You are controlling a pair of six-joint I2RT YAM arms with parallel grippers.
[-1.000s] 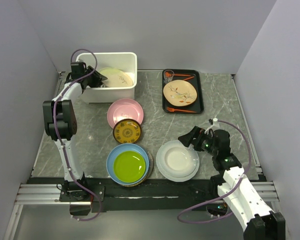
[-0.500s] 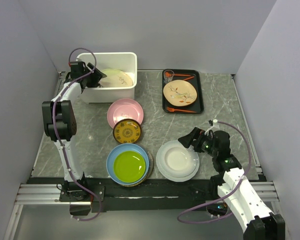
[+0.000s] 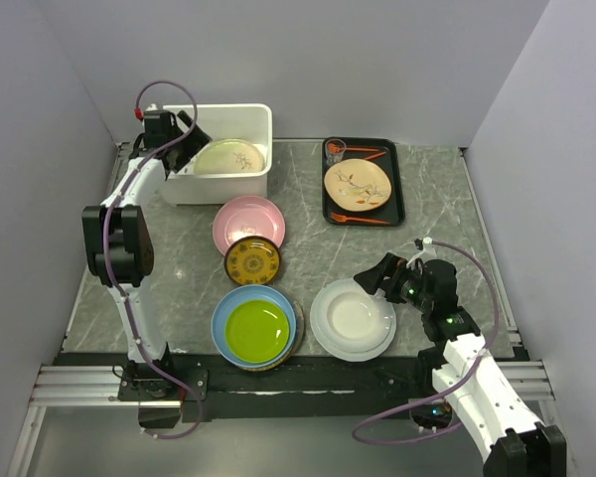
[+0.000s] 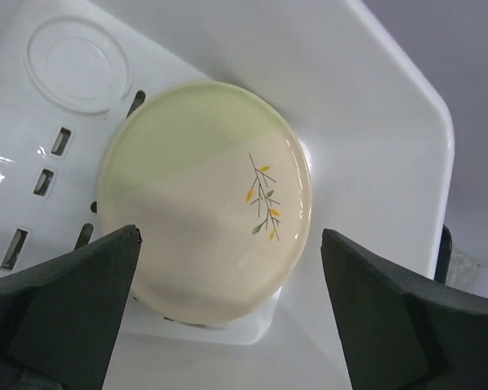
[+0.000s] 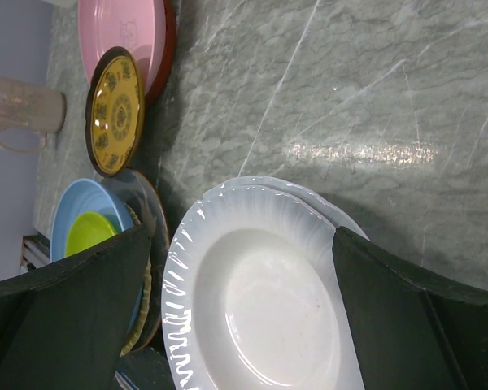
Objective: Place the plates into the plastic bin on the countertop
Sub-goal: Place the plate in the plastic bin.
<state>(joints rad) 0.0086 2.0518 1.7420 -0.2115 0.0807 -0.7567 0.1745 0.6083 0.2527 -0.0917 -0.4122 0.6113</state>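
White plates [image 3: 353, 320], stacked, lie farthest from the plastic bin [image 3: 219, 185] on the counter [image 3: 437, 199]. The right tool [image 3: 374, 276] is spread at their rim; a pinch there could lift two at once or slip on the glaze. Nearer the bin wait the lime green plate [image 3: 256, 330], the gold-patterned plate [image 3: 252, 261] and the pink plate [image 3: 248, 221]. Inside it, the cream-and-green plate [image 4: 205, 199] lies below the spread left tool [image 4: 230, 236].

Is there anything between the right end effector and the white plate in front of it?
Nothing visible. The right end effector, open, hangs over the far rim of the white plate, with only air between them.
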